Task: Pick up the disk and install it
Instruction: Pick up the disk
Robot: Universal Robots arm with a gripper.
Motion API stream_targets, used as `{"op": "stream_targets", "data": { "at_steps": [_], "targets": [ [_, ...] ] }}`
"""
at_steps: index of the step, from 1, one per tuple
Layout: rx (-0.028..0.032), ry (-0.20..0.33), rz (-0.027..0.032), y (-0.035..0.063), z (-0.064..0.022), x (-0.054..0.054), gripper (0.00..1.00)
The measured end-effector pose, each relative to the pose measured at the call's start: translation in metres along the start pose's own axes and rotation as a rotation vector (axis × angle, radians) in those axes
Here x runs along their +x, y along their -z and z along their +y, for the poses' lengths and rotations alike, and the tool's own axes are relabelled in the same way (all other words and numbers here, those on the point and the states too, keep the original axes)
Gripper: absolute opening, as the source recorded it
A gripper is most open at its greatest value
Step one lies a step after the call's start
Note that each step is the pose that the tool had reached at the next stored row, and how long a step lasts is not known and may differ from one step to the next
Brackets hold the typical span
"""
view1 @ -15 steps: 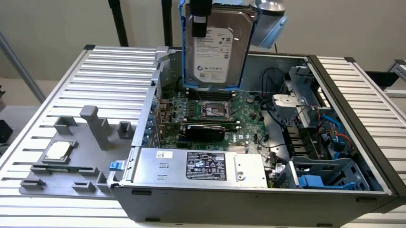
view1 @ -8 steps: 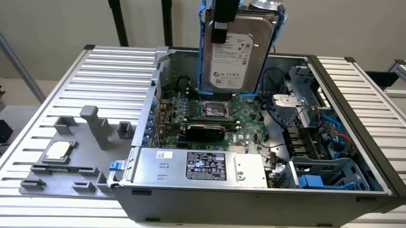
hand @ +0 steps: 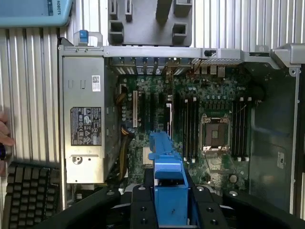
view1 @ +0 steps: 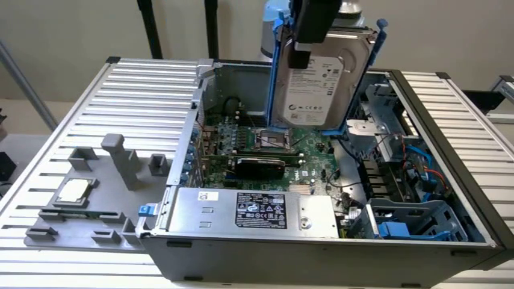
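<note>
silver-grey metal in a blue frame: the disk [view1: 321,84] hangs upright above the open computer case [view1: 185,253], clear of the motherboard [view1: 317,165] and not yet seated. the gripper [view1: 309,43] pinches it by the upper edge, clamped on the carrier. in my judgement this on-edge hold keeps the slim side downward to pass between the case walls. count: one disk, one gripper, one power supply [view1: 253,211], one blue drive cage [view1: 413,220] toward the exterior view's right, and one small square chip [view1: 72,191] outside on the grey fixture [view1: 120,159].
</note>
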State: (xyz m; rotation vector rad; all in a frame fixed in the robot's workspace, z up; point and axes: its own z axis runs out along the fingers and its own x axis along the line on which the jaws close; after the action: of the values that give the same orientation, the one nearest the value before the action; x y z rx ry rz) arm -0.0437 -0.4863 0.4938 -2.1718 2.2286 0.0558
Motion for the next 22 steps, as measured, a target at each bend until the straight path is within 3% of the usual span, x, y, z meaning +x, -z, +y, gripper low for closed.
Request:
{"op": "stream_targets", "data": {
  "at_steps": [22],
  "targets": [
    [0.0000, 0.000, 0.0000, -0.0091, -0.0621, 0.064, 0.00]
  ]
}}
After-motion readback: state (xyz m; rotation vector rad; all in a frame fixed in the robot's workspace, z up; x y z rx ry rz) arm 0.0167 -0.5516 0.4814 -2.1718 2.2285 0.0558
